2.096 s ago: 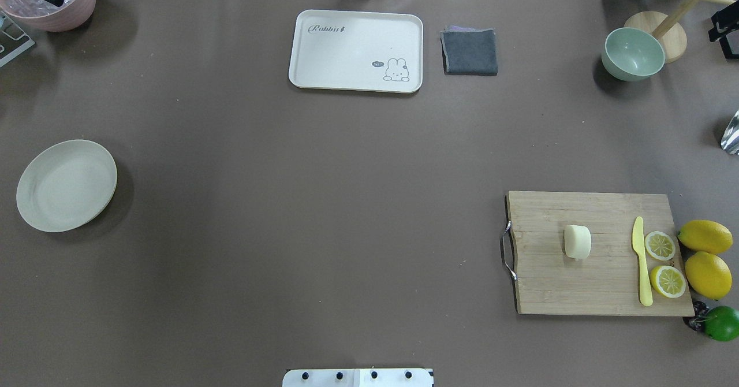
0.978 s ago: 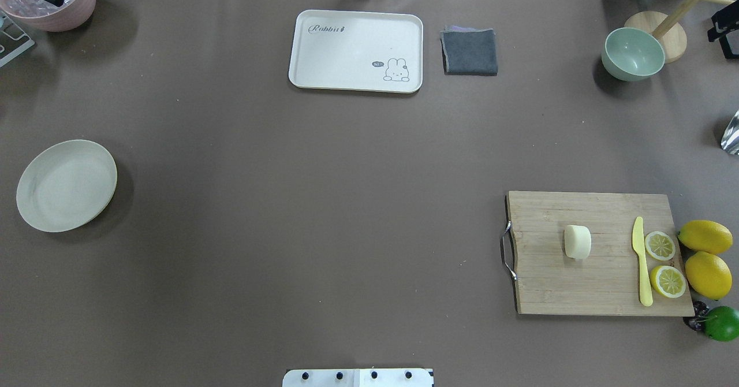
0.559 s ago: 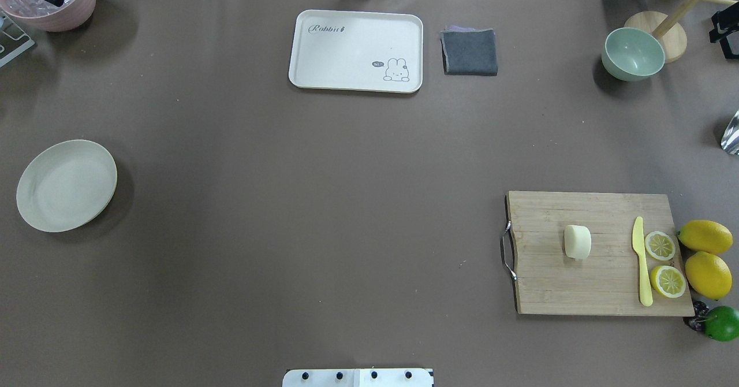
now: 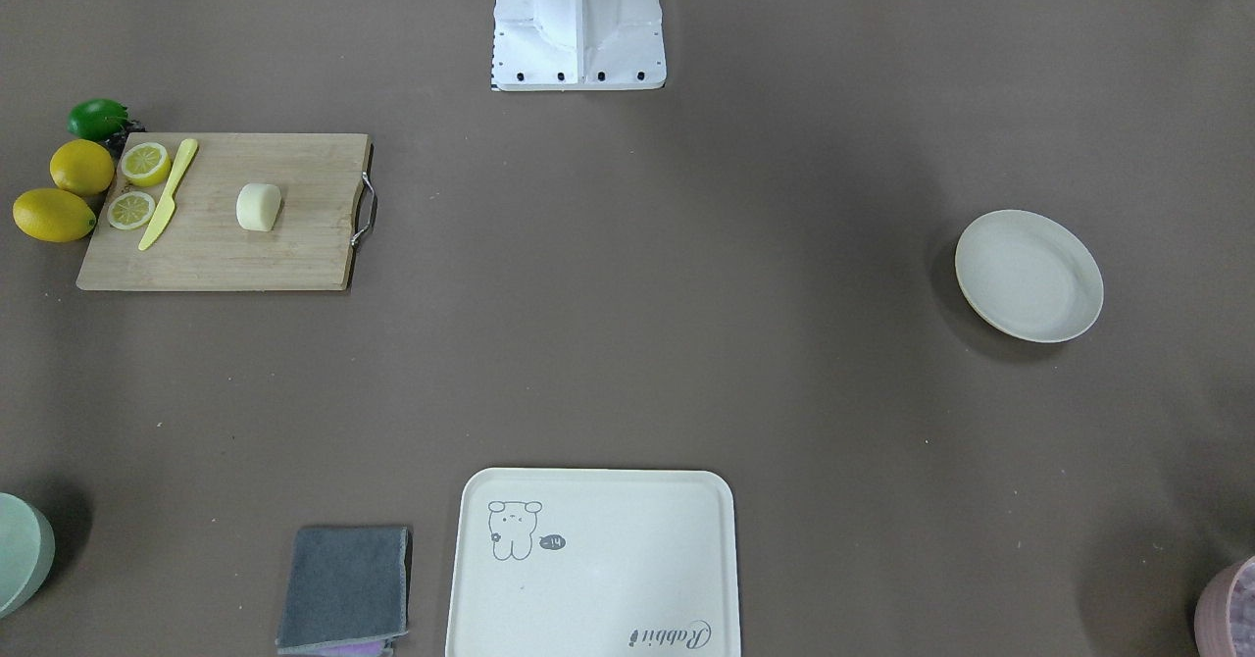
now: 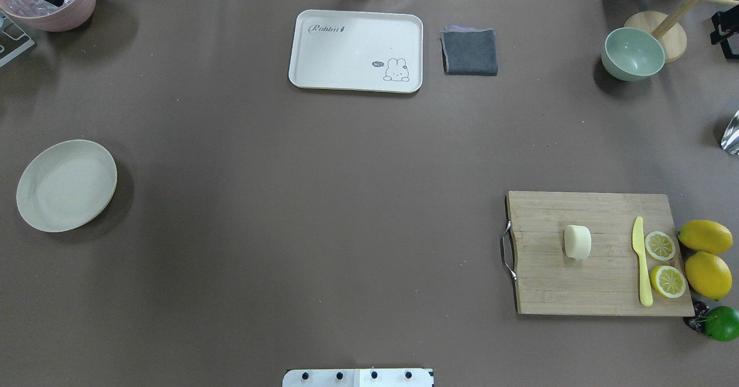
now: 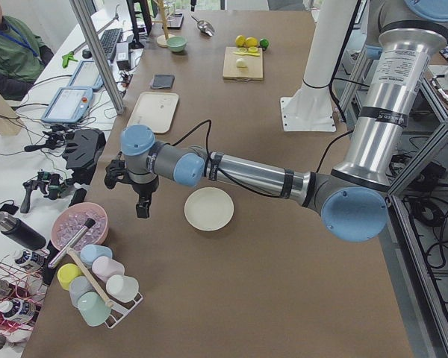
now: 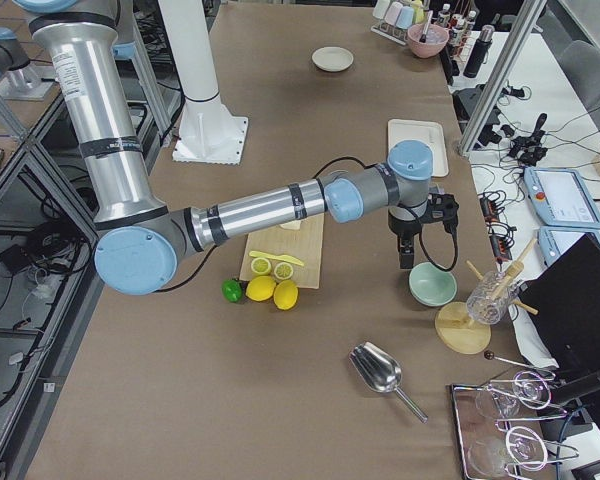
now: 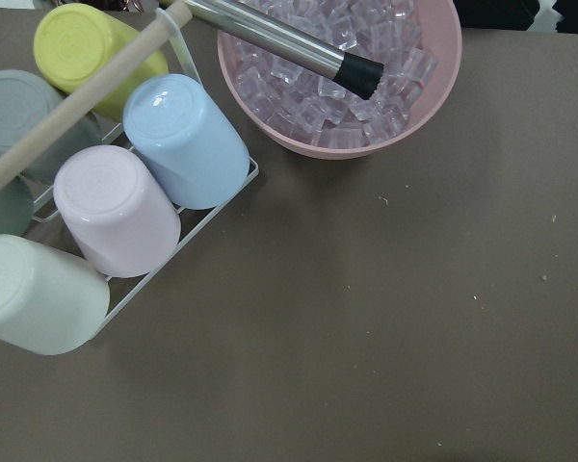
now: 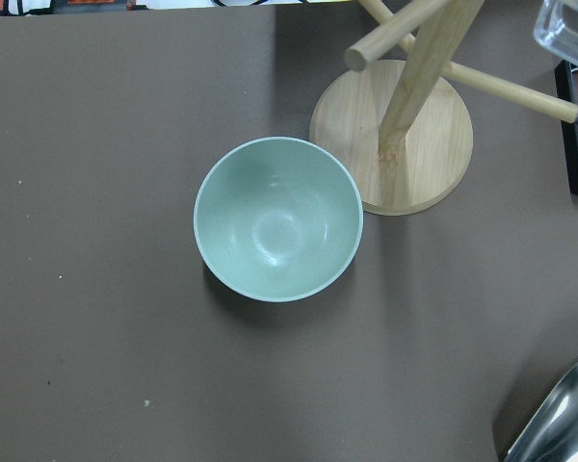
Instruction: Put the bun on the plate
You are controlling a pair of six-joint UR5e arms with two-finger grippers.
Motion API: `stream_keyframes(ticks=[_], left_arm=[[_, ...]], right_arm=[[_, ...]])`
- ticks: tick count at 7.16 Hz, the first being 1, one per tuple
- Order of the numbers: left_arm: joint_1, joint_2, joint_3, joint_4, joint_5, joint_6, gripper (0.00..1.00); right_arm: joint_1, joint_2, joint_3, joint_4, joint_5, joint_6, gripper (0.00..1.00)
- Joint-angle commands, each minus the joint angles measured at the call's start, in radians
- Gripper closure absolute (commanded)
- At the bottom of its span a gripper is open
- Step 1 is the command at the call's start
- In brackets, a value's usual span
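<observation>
- The small pale cream bun sits on the wooden cutting board near the table's right edge.
- The round off-white plate lies bare by the table's left edge, well apart from the bun.
- The right pincer hangs over the green bowl. The left pincer hangs near the far left corner. They are both spread.
- The job looks not yet begun. Next, the left pincer should reach the plate and grip its rim.

Reading "Rabbit" in script on cream tray, sitting in corner diag. opp. the rabbit drawing. Showing small dark speech bubble w/ "hi~", just beside the drawing, on same tray.
</observation>
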Motion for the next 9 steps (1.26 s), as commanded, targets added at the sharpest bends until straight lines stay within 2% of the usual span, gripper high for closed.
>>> stream_keyframes(ticks=[1, 4, 6, 7, 9], left_arm=[[0.099, 0.082, 0.029, -0.179, -0.003, 0.007, 0.02], [0.201, 0.084, 0.171, -0.387, -0.003, 0.003, 0.03], [0.232, 0.084, 0.176, -0.395, -0.003, 0.005, 0.06], [0.256, 0.086, 0.18, -0.396, -0.002, 0.008, 0.12], [0.291, 0.089, 0.176, -0.398, 0.0, 0.008, 0.13]], right_arm=[[0.0, 0.0, 0.001, 0.0, -0.003, 0.0, 0.0], [0.0, 0.002, 0.001, 0.0, -0.012, 0.002, 0.0], [0.002, 0.002, 0.001, 0.0, -0.019, 0.0, 0.0], [0.002, 0.005, 0.001, 0.0, -0.025, 0.002, 0.0], [0.002, 0.012, 0.001, 0.0, -0.037, 0.003, 0.0]])
